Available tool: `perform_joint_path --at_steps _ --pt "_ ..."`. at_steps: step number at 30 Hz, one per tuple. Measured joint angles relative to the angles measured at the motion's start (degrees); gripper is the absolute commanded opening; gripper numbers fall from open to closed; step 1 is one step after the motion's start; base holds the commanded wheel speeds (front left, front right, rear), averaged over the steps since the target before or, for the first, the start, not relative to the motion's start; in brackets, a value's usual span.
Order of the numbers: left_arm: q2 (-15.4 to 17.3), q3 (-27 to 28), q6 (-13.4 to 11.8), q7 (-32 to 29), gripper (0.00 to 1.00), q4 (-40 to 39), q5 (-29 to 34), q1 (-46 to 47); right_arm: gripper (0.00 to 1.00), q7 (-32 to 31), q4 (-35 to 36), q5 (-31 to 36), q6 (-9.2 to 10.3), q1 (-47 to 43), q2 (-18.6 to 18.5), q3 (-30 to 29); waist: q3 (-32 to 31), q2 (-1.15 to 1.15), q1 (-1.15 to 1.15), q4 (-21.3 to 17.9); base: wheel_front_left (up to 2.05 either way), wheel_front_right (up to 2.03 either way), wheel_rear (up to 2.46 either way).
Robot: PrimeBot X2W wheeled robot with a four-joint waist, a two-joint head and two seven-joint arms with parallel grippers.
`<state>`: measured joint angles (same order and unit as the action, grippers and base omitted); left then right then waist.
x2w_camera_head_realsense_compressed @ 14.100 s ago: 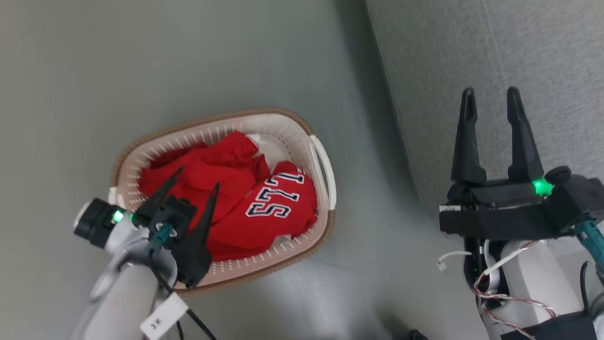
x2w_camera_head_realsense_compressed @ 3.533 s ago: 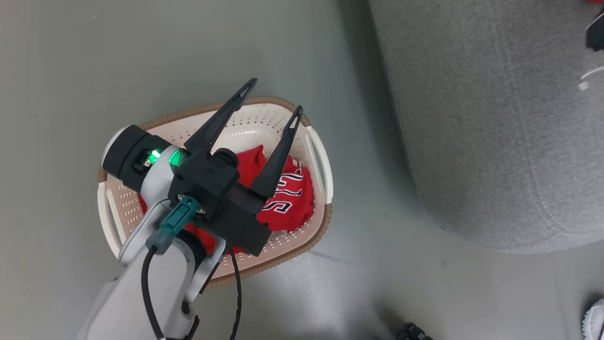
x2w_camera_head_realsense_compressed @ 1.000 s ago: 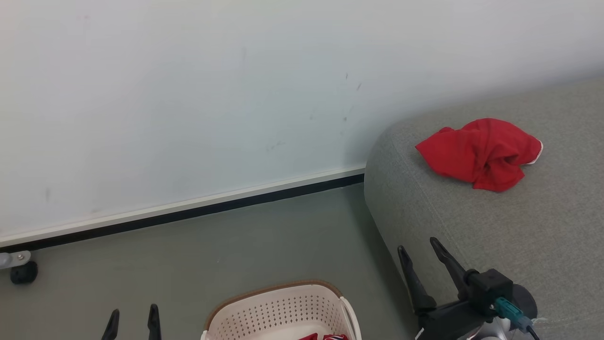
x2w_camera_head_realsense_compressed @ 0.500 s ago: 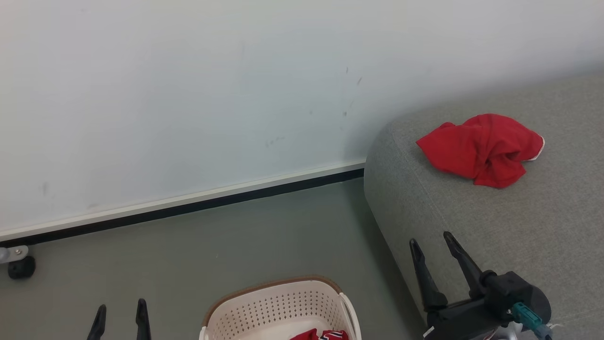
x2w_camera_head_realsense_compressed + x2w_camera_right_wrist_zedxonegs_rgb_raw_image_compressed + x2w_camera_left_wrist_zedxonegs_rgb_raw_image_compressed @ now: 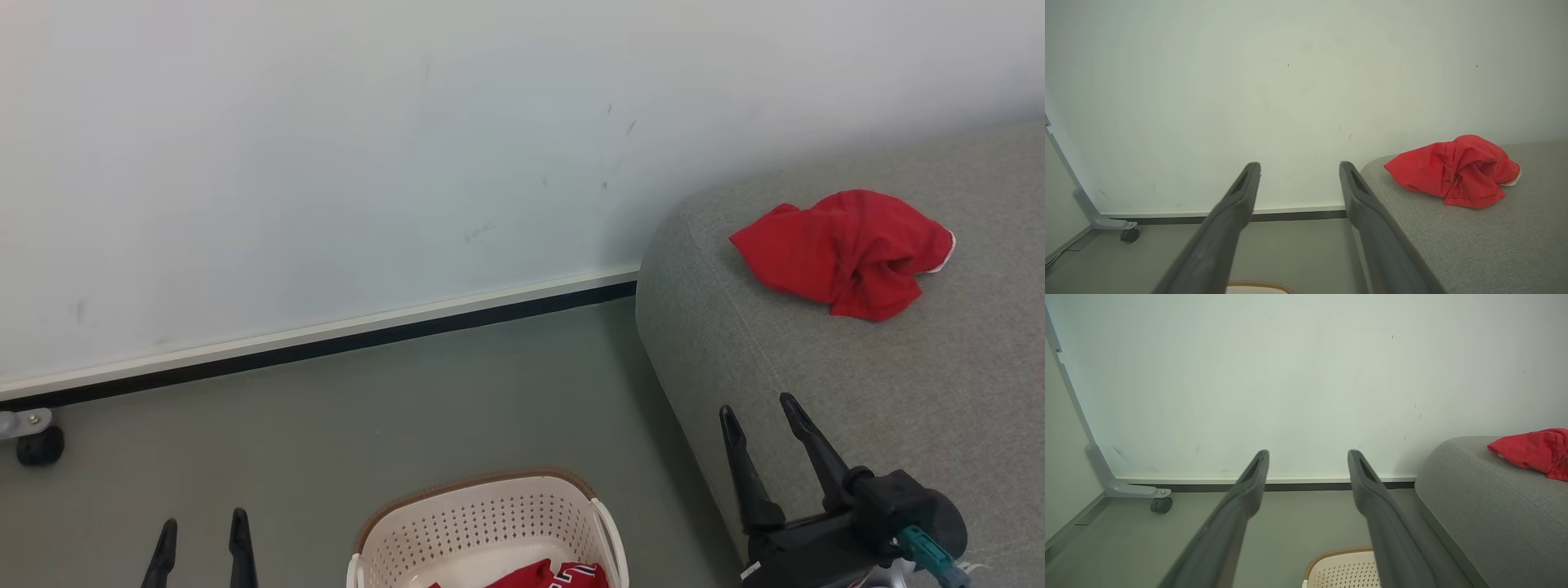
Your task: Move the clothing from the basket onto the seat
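A crumpled plain red garment (image 5: 845, 251) (image 5: 1453, 169) (image 5: 1533, 451) lies on the grey seat (image 5: 857, 367) (image 5: 1474, 237) (image 5: 1486, 506) near its back left corner. The cream basket (image 5: 490, 527) (image 5: 1339, 569) stands on the floor at the bottom of the head view, and a bit of red jersey (image 5: 539, 576) with navy and white lettering shows inside it. My right gripper (image 5: 761, 408) (image 5: 1299, 167) is open and empty over the seat's front left edge. Left of the basket, my left gripper (image 5: 204, 527) (image 5: 1308, 455) hangs open and empty above the floor.
A pale wall with a white and black baseboard (image 5: 326, 343) runs behind the floor (image 5: 367, 425). A grey frame leg on a black caster (image 5: 37, 445) (image 5: 1161, 504) (image 5: 1128, 234) stands at the far left by the wall.
The head view has shifted slightly down, so more of the basket and jersey shows. The right gripper has edged up and right; the left fingers sit a little higher and further left.
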<state>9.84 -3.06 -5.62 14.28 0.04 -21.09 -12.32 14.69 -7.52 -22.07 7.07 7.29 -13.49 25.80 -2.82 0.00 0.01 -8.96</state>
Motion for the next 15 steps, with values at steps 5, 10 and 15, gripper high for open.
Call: perform_joint_path --at_steps 5,10,15 --pt "0.03 0.14 -0.12 0.00 1.00 -0.49 0.03 -0.01 1.00 0.00 0.56 0.51 0.05 -0.02 0.02 -0.62 0.48 0.00 0.00 0.21 0.00 0.00 0.00" --pt "0.11 0.27 -0.42 0.00 1.00 -0.93 0.09 -0.09 1.00 0.01 1.07 0.76 0.05 -0.12 0.07 -1.10 1.20 0.00 0.00 0.38 0.00 0.00 0.00" --pt "0.23 0.41 -0.43 0.00 1.00 -1.70 0.20 -0.49 1.00 0.01 1.68 0.97 0.07 -0.17 0.21 -1.33 1.91 0.00 0.00 0.40 0.00 0.00 0.00"
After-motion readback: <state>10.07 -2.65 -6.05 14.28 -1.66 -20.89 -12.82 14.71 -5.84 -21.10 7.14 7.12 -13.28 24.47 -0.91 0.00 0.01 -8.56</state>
